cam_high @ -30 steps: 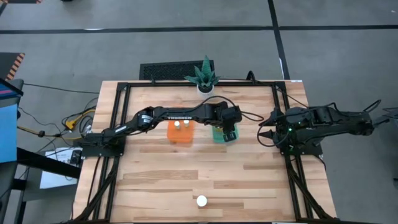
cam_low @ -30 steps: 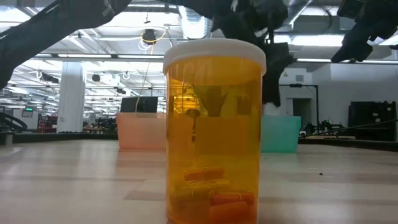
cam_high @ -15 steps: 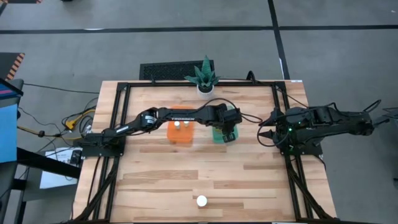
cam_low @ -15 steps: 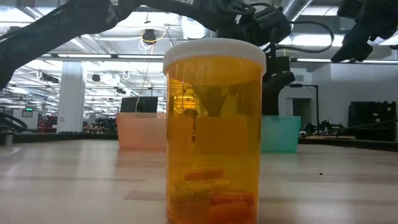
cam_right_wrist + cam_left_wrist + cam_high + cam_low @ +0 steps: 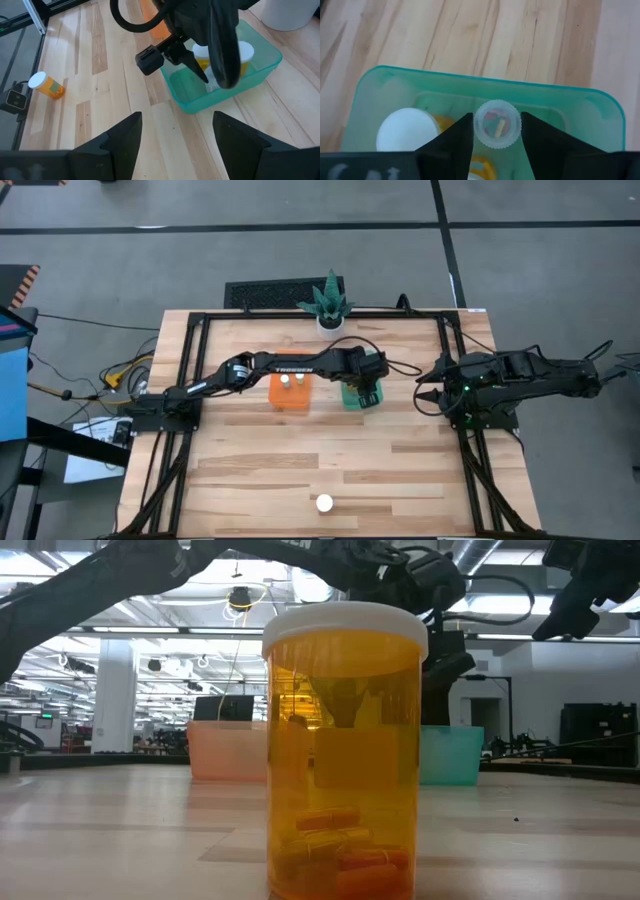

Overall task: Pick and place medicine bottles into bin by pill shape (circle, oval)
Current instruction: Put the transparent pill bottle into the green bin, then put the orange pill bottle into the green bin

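Note:
My left gripper [image 5: 365, 390] reaches down into the green bin [image 5: 350, 396] and is shut on a small clear bottle [image 5: 497, 125] with a ribbed translucent cap. A white-capped bottle [image 5: 404, 131] stands in the same bin. The orange bin [image 5: 291, 392] beside it holds two white-capped bottles. One orange bottle [image 5: 324, 503] with a white cap stands upright on its base near the table's near edge; it fills the low view [image 5: 345, 750]. My right gripper [image 5: 172, 145] is open and empty at the table's right edge. My left gripper pinches the clear bottle by the rim of its cap [image 5: 476, 125] between its two fingers [image 5: 457, 137]. The fingers come from above, pointing down. The bottle is upright inside the green bin; whether it stands on the bin's floor cannot be told.
A white plant pot [image 5: 329, 318] with a green plant stands at the table's far edge, behind the bins. Black frame rails [image 5: 190, 380] run along the table's left and right sides. Bare wood [image 5: 300, 450] lies between the bins and the lone bottle.
My left gripper has gone down into the green bin, carrying the clear bottle with it.

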